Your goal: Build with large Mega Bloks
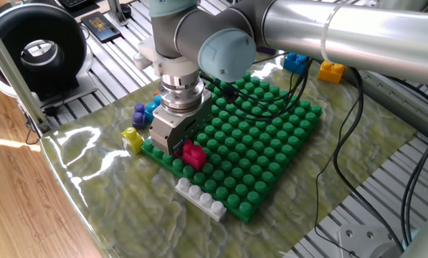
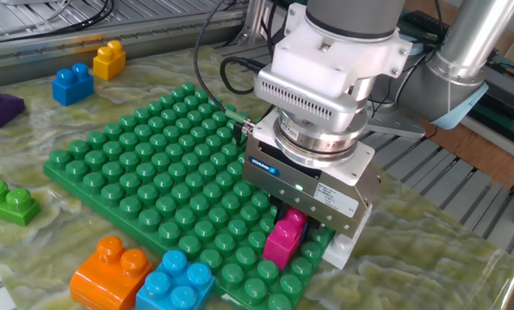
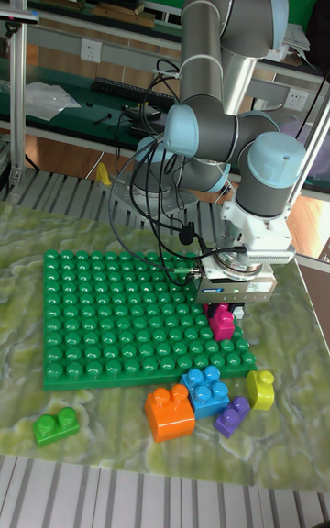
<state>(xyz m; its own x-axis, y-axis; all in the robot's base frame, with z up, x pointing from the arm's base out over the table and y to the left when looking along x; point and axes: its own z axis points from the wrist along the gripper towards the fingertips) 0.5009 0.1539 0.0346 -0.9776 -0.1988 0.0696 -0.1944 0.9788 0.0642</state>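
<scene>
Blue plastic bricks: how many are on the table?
2. A darker blue plastic brick sits off the green studded baseplate beside a yellow brick; a light blue plastic brick lies beside the orange brick. The arm could hide others.
</scene>
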